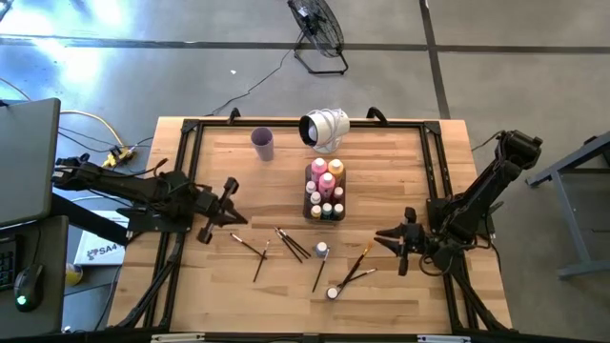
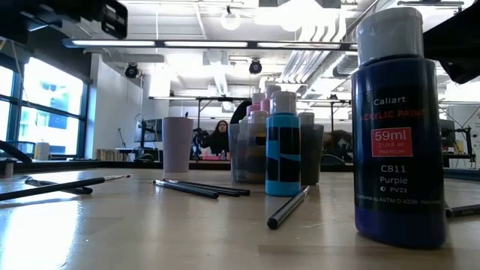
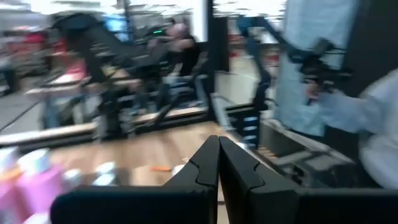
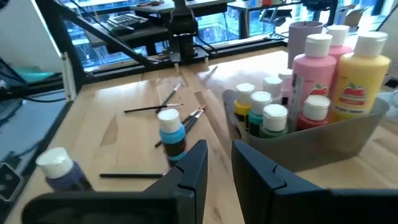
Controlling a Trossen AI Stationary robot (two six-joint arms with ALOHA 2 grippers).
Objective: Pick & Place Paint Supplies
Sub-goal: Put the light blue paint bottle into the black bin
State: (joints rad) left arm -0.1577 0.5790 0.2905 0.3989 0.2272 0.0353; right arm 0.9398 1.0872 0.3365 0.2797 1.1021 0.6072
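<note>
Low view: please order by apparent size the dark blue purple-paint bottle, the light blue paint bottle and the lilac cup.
1. Dark blue purple-paint bottle, largest, but nearest the camera.
2. Light blue paint bottle.
3. Lilac cup, smallest.

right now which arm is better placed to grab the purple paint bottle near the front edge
Right, probably. The right gripper hangs open at the table's right side, close to the purple paint bottle. The left gripper, fingers shut, sits across the table beyond the scattered paintbrushes.

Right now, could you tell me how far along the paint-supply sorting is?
Several bottles already stand in the grey tray. Nothing is in hand: left gripper shut and empty, right gripper open. Left: the blue bottle, purple bottle and scattered brushes.
</note>
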